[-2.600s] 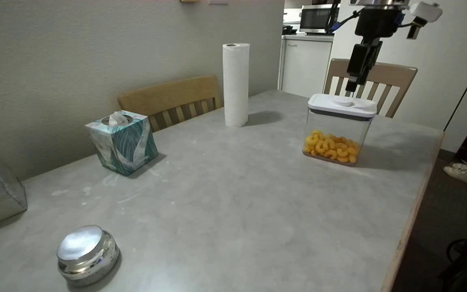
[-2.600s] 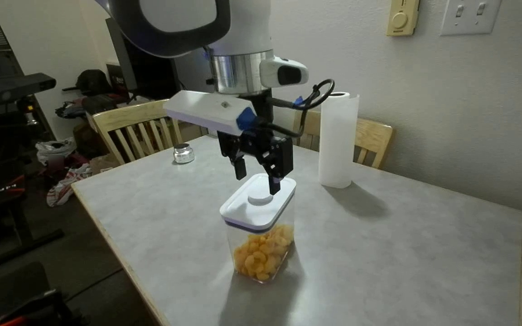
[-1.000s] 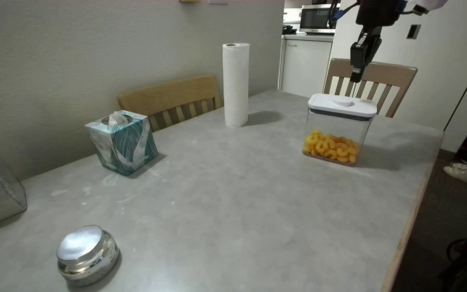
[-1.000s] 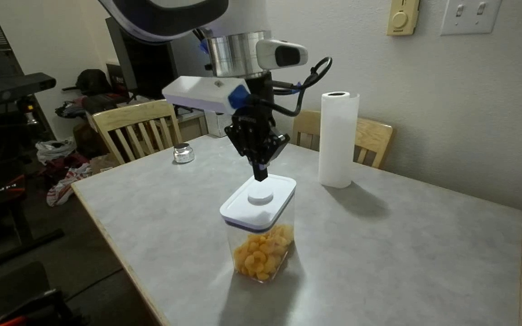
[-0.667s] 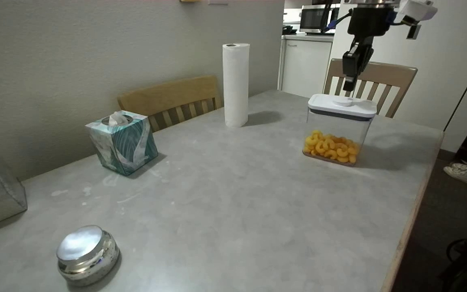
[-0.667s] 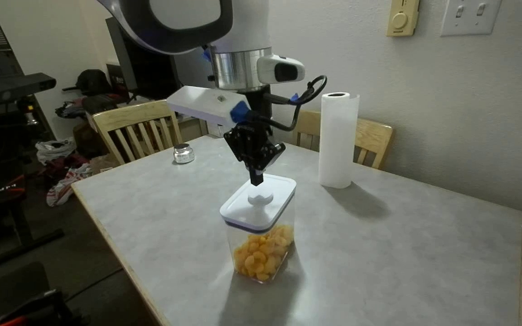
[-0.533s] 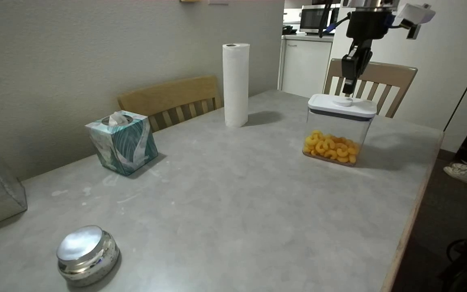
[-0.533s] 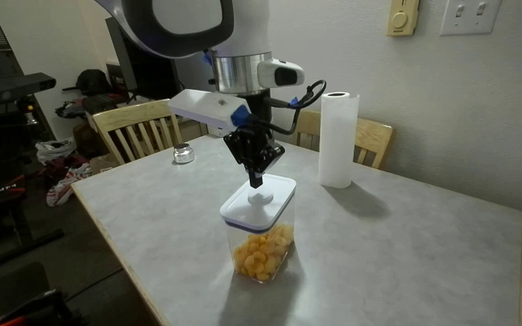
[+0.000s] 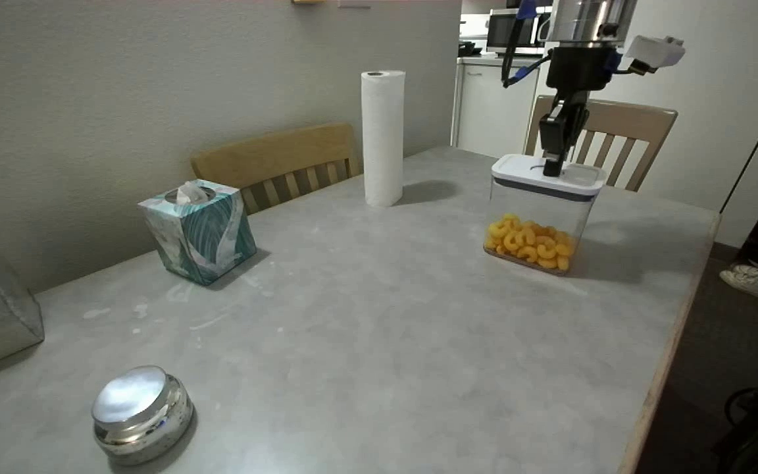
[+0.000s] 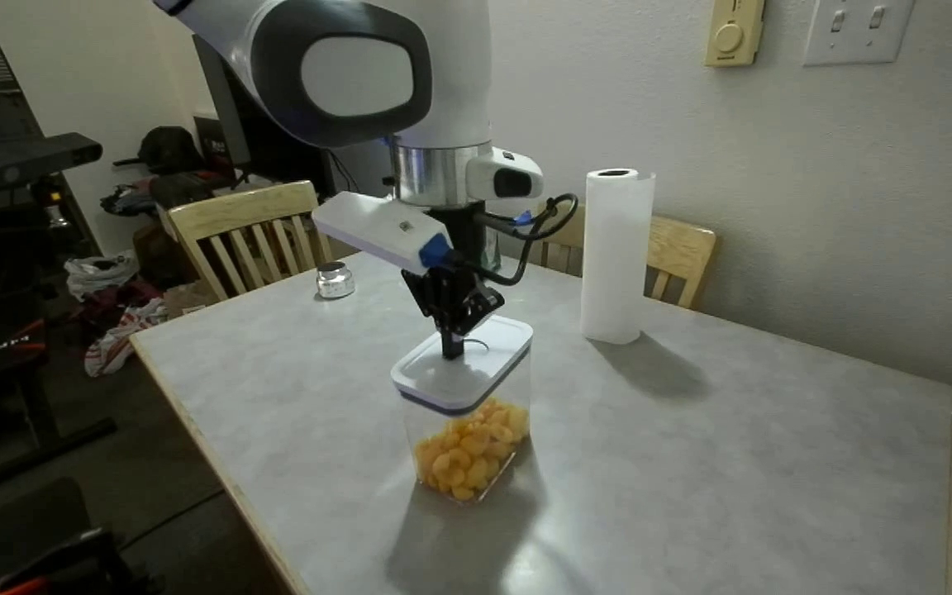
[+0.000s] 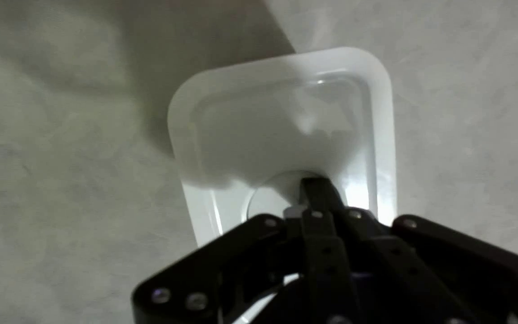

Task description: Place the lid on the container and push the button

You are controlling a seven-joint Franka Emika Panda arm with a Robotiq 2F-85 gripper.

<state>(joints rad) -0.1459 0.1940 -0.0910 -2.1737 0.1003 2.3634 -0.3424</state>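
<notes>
Find lid (image 11: 268, 128) seated flat on container (image 9: 540, 209), upright on desk (image 9: 379, 316). See pincer (image 10: 453, 354) pointing down, jaws together, tip on button (image 11: 265, 202) at lid centre. Note yellow snacks (image 9: 529, 242) inside container.

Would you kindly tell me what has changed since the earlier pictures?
The gripper shut, holding nothing, and came down onto the button, which stood raised and now looks sunk into the lid. The lidded container slid slightly leftward in both exterior views. The paper towel roll, teal tissue box and metal jar stayed put.

paper towel roll (image 9: 383, 139) upright | teal tissue box (image 9: 208, 237) | silver jar (image 9: 142, 416) | microwave (image 9: 502, 30)
</notes>
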